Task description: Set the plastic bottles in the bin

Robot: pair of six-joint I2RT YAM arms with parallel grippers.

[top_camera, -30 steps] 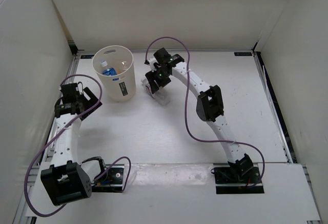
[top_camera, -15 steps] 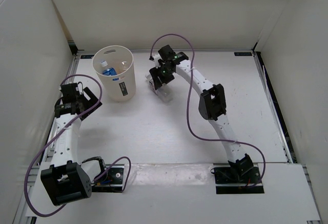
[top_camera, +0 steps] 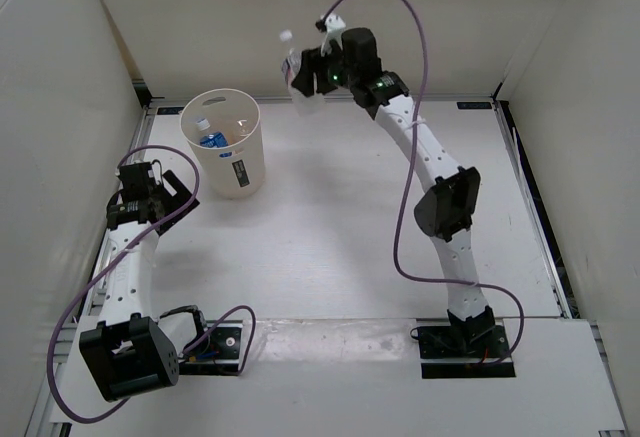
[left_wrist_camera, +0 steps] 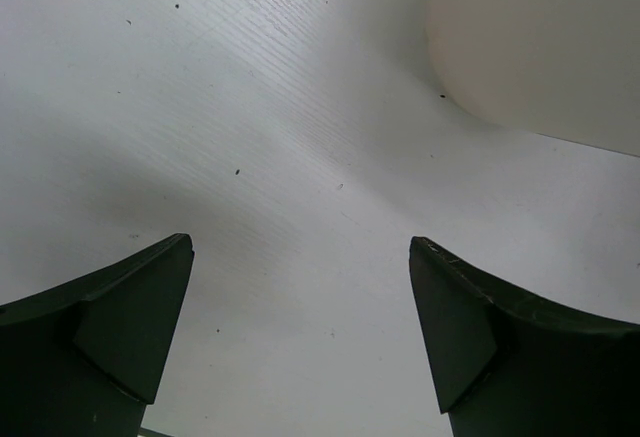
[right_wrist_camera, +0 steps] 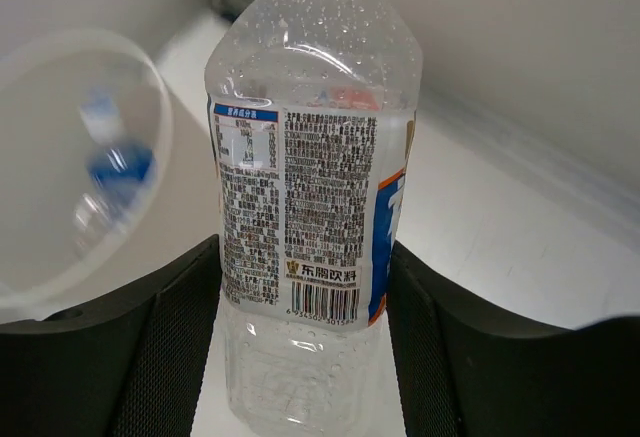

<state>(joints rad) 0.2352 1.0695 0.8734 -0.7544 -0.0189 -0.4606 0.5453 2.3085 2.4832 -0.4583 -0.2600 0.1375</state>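
Btl (right_wrist_camera: 310,207), clear w/ pale printed label, is off the table (top_camera: 330,247) and held high, to the right of and beyond the bin (top_camera: 215,172). In top view it is tilted, cap up and to the left. A second ago it lay low on the table just right of the bin, w/ the R gripper (top_camera: 310,82) down on it; the R arm has since swung up and back, taking the btl along. Bin and L arm unchanged over the same interval. Judgement: pick is done and lift is good; carry over the rim and release remain. Btl is not yet above the bin mouth. A 2nd btl (top_camera: 210,137), blue label, already lies inside the bin; whether more lie deeper cannot be told. End effectors: R gripper (right_wrist_camera: 305,297) is pinched on the btl's lower half, one dark finger pressed to each side of the label, body upright between them in wrist view. Grip looks square, no slip seen. L gripper (left_wrist_camera: 300,287) is spread wide over bare table near the bin base; it holds and touches nothing.
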